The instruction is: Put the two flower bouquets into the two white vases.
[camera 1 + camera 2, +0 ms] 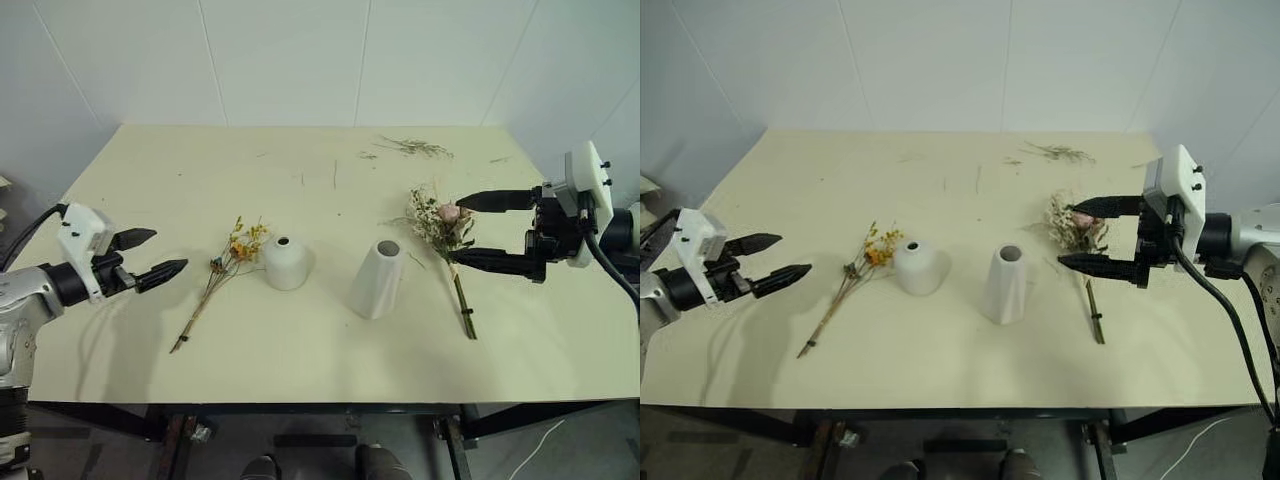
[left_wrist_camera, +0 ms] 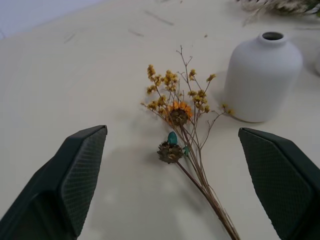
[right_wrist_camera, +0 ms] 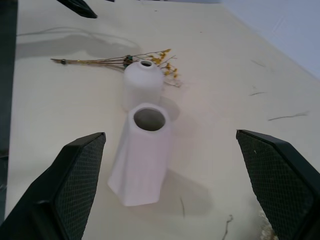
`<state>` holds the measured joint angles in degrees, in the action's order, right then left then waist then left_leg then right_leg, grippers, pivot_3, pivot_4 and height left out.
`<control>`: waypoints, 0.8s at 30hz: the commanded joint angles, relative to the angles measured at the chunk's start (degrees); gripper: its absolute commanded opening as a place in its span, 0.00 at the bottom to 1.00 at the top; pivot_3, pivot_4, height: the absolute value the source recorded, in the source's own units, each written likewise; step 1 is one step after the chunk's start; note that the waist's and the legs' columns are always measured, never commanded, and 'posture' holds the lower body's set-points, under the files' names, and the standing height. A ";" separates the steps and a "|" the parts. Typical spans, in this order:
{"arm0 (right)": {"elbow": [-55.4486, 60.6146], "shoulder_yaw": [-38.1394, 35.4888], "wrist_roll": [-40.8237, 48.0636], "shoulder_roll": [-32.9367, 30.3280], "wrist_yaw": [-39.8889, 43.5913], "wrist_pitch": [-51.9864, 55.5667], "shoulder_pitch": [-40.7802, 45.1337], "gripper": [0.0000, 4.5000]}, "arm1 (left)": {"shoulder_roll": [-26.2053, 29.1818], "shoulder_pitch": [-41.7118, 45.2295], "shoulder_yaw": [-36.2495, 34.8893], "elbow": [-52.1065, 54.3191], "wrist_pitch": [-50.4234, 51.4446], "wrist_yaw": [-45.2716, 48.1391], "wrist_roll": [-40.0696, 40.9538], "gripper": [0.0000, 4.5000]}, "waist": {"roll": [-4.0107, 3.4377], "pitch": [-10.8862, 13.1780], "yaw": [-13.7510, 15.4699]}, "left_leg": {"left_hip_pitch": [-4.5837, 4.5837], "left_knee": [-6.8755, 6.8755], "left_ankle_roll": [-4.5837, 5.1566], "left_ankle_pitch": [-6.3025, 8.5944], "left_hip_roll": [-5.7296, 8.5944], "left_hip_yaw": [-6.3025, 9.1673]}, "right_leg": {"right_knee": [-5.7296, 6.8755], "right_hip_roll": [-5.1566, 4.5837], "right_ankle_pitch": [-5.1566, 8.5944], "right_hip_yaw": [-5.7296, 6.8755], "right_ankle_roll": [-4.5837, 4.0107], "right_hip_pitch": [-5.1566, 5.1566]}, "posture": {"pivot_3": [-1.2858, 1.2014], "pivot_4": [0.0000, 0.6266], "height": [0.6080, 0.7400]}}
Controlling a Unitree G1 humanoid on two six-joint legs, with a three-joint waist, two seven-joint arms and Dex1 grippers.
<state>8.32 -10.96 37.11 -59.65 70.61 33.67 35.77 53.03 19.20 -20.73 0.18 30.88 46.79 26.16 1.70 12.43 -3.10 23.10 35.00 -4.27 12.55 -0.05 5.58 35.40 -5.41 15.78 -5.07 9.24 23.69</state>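
Yellow flowers lie ahead of the wide-open left gripper, stems trailing back; right gripper, also open, hovers near the rose bunch.

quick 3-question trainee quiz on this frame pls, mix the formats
1. True or false: the pink rose bouquet already stands in the tall cone vase.
2. Which thing lies nearest the short round vase? A) yellow-orange bouquet B) loose dried sprigs C) pink rose bouquet
3. Fill in: the left gripper and the right gripper both have their fingers ____.

Key:
1. False. It lies flat on the table, beside the cone vase, with the right gripper hovering at its blossoms.
2. A. Its blossoms lie right next to that vase.
3. Open; neither holds anything.
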 commanded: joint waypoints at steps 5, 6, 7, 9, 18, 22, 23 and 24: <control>-1.27 1.31 -0.30 -0.43 2.47 -1.13 3.12 0.98 | 5.06 3.75 5.70 10.55 29.66 -11.13 -0.55 1.00 | -0.01 0.01 -0.14 | 0.01 0.00 0.00 0.00 0.02 0.02 | 0.01 0.01 0.00 0.00 0.00 0.01 | 0.52 0.24 1.00; -1.71 1.46 -0.56 -0.49 2.78 -1.37 3.25 0.98 | 4.80 5.17 6.29 11.50 32.83 -12.30 -0.27 1.00 | 0.01 0.02 -0.10 | -0.01 -0.01 0.00 0.00 0.02 0.02 | 0.00 0.01 0.01 0.00 0.00 0.01 | 0.52 0.24 1.00; -1.99 1.54 -0.78 -0.51 3.00 -1.51 3.34 0.98 | 4.50 6.25 6.62 12.15 34.93 -13.18 -0.24 1.00 | 0.03 0.03 -0.10 | 0.00 0.00 0.00 0.00 0.02 0.03 | 0.01 0.02 0.01 0.01 -0.01 0.01 | 0.52 0.24 1.00; -2.37 1.62 -1.03 -0.37 3.33 -1.63 3.49 0.98 | 4.55 9.77 8.86 13.95 43.16 -13.98 1.18 1.00 | 0.03 0.03 -0.07 | 0.01 0.01 0.00 0.00 0.03 0.04 | 0.00 0.01 0.01 0.01 -0.01 0.00 | 0.52 0.24 1.00; -4.15 3.03 -2.32 0.94 4.15 -2.77 4.79 0.98 | 2.82 21.20 14.43 11.80 61.62 -19.16 3.03 1.00 | 0.04 0.03 -0.30 | 0.02 0.00 -0.01 0.01 0.05 0.05 | -0.02 0.02 0.02 0.00 0.02 0.01 | 0.52 0.24 1.00; -4.29 2.79 -1.97 1.30 5.07 -2.83 4.92 0.98 | 2.24 23.23 16.14 6.64 61.62 -23.05 5.18 1.00 | 0.04 0.03 -0.15 | 0.02 0.00 -0.02 0.01 0.05 0.06 | -0.01 0.02 0.02 0.01 0.03 0.02 | 0.52 0.24 1.00; -4.45 2.66 -1.83 1.34 5.37 -2.95 4.95 0.98 | 2.12 23.73 16.53 5.80 61.62 -23.81 5.71 1.00 | 0.04 0.04 -0.11 | 0.02 0.01 -0.02 0.01 0.05 0.06 | -0.01 0.01 0.02 0.01 0.03 0.01 | 0.52 0.24 1.00; -4.42 2.53 -1.69 1.35 5.53 -2.97 4.89 0.98 | 2.19 24.00 16.77 5.25 61.62 -24.49 6.38 1.00 | 0.05 0.04 -0.06 | 0.03 0.02 -0.02 0.01 0.06 0.06 | -0.02 0.01 0.01 0.01 0.03 0.01 | 0.52 0.24 1.00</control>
<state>3.70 -7.06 34.55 -58.23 75.32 31.38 39.42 54.78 41.34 -3.44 5.61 92.46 23.54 31.14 1.75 12.46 -3.16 23.13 35.02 -4.29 12.56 0.01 5.64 35.38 -5.40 15.79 -5.06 9.27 23.70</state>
